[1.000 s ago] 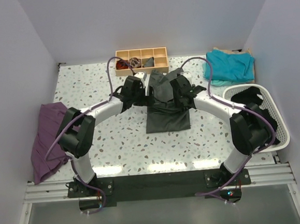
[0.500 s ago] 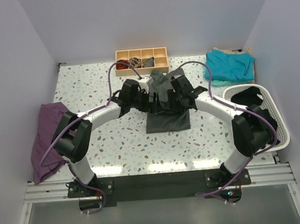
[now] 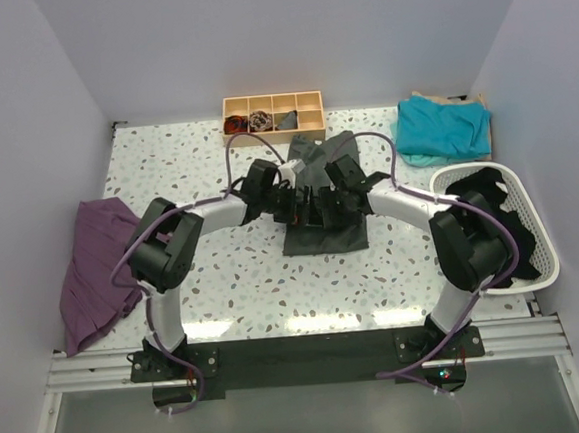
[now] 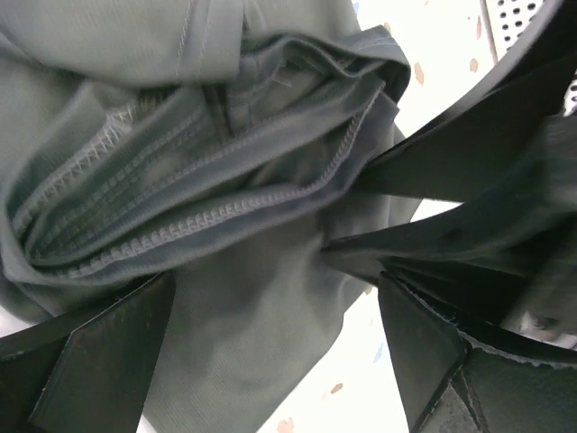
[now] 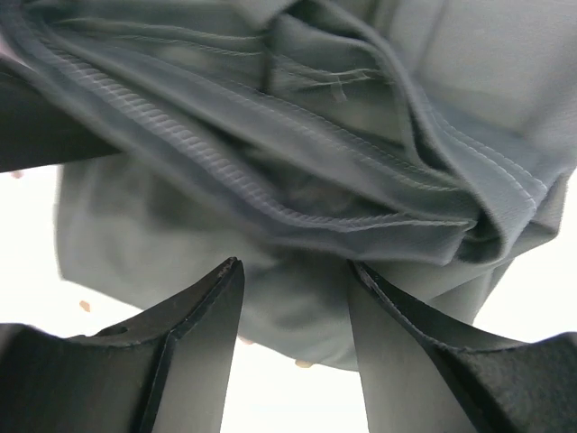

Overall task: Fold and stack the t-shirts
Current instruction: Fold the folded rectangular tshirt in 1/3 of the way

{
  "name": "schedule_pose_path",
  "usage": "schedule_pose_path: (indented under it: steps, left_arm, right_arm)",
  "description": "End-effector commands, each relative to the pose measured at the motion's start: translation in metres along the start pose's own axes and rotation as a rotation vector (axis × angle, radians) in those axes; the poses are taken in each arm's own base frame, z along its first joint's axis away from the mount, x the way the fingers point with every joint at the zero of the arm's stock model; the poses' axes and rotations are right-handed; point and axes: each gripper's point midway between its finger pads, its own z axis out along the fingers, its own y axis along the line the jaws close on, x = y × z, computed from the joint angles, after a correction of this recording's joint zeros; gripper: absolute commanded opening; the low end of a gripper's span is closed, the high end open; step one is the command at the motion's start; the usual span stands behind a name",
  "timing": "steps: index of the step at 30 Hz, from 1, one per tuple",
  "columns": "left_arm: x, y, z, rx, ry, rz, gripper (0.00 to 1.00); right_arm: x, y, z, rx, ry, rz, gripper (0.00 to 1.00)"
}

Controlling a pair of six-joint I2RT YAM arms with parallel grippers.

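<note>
The dark charcoal t-shirt [image 3: 323, 232] lies mid-table, its far half bunched into hemmed folds [image 4: 207, 180]. Both grippers sit close together over that bunch. My left gripper [image 3: 295, 204] is open, its jaws wide apart [image 4: 275, 281] with flat grey cloth between and below them. My right gripper [image 3: 331, 205] is open too [image 5: 294, 267], the stitched folds [image 5: 297, 180] just beyond its fingertips. Neither pair of fingers pinches cloth. The right gripper's fingers [image 4: 469, 153] show in the left wrist view. The teal t-shirt [image 3: 443, 128] lies folded at the far right corner.
A wooden compartment tray [image 3: 274, 129] stands at the back, just behind the shirt. A white basket [image 3: 527, 220] holding dark cloth sits at the right edge. A purple garment [image 3: 91, 272] hangs over the left edge. Speckled tabletop [image 3: 234, 281] shows in front.
Both grippers have come closer together and lower onto the shirt's bunched far half. The left arm swung right, toward the shirt's centre. The shirt's near half has stayed flat.
</note>
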Motion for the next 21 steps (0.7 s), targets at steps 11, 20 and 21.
schedule_pose_path:
  steps: [11, 20, 21]
  left_arm:
    - [-0.061, 0.026, 0.008, -0.129, -0.118, 0.095, 1.00]
    - [-0.072, 0.043, -0.004, -0.222, -0.150, 0.141, 1.00]
    - [-0.076, 0.045, -0.007, -0.241, -0.165, 0.151, 1.00]
  right_arm:
    - [-0.062, -0.023, 0.026, 0.153, -0.121, -0.046, 0.56]
    - [-0.103, -0.046, 0.019, 0.254, -0.215, -0.077, 0.57]
    - [-0.111, -0.056, 0.014, 0.307, -0.249, -0.082, 0.58]
